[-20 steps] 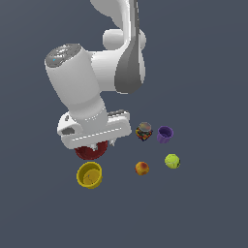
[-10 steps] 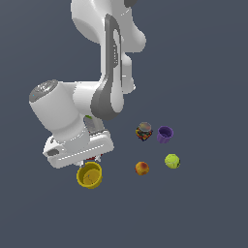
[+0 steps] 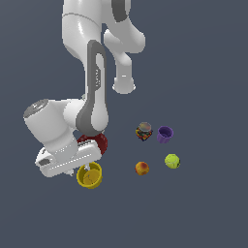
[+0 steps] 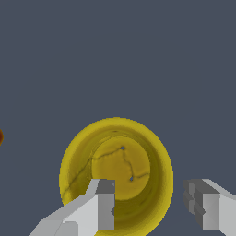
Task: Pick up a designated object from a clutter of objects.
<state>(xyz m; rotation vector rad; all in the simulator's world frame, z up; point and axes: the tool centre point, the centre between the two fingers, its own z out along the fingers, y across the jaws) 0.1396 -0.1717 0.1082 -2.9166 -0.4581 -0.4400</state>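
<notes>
The yellow cup [image 3: 90,176] stands upright on the dark floor, its mouth facing up, and fills the lower middle of the wrist view [image 4: 116,173]. My gripper [image 3: 86,168] hangs just above its rim, open and empty. In the wrist view the gripper [image 4: 154,205] straddles one side wall of the cup. One finger [image 4: 104,203] is over the cup's inside and the other is outside the rim. The dark red bowl [image 3: 98,142] sits just behind the cup, half hidden by my arm. The white bottle is hidden.
A small dark jar [image 3: 144,131] and a purple cup [image 3: 164,134] stand toward the exterior view's right. An orange fruit [image 3: 142,168] and a green ball [image 3: 172,161] lie in front of them. An orange-red sliver [image 4: 1,137] shows at the wrist view's edge.
My hand has swung from over the red bowl toward the exterior view's left and down, and now sits over the yellow cup. The objects have not moved.
</notes>
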